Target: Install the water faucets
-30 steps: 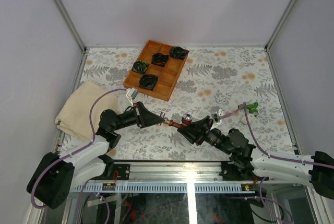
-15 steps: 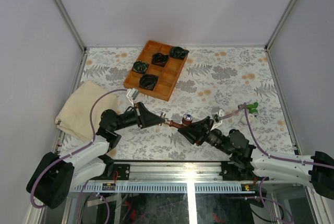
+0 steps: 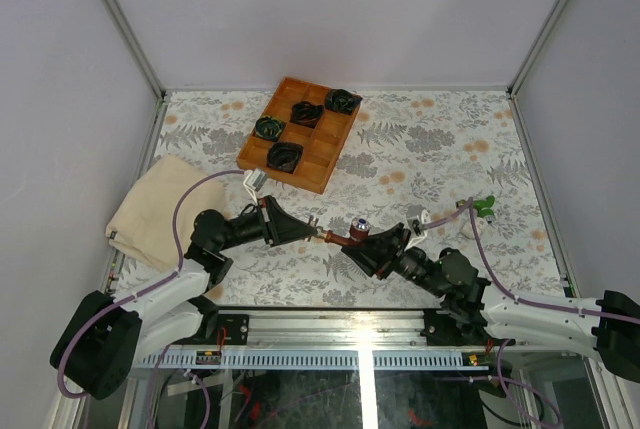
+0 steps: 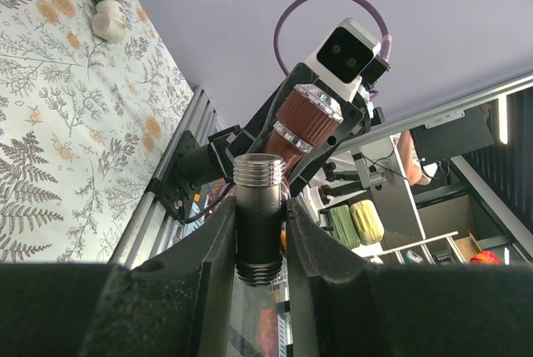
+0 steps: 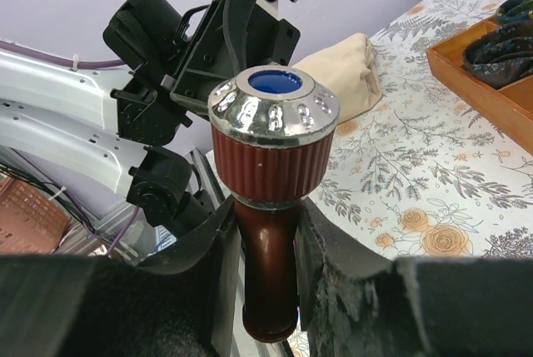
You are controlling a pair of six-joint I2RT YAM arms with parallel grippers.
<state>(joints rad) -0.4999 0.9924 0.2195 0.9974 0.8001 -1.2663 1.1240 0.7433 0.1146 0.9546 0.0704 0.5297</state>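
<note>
Holding red-brown faucet (image 3: 338,239) from both sides.
Clamped at threaded end (image 4: 258,170) by left jaws, below ribbed knob (image 5: 273,153) by right jaws.

The floral-printed counter (image 3: 430,139) carries a compartmented wooden tray (image 3: 322,154) at 11 o'clock and a folded beige cloth (image 3: 150,209) at 9 o'clock. At 3 o'clock lies a green faucet (image 3: 485,205), with a small white piece (image 4: 109,21) just beside it.

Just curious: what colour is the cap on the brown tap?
Blue cap; right wrist view shows best.
</note>
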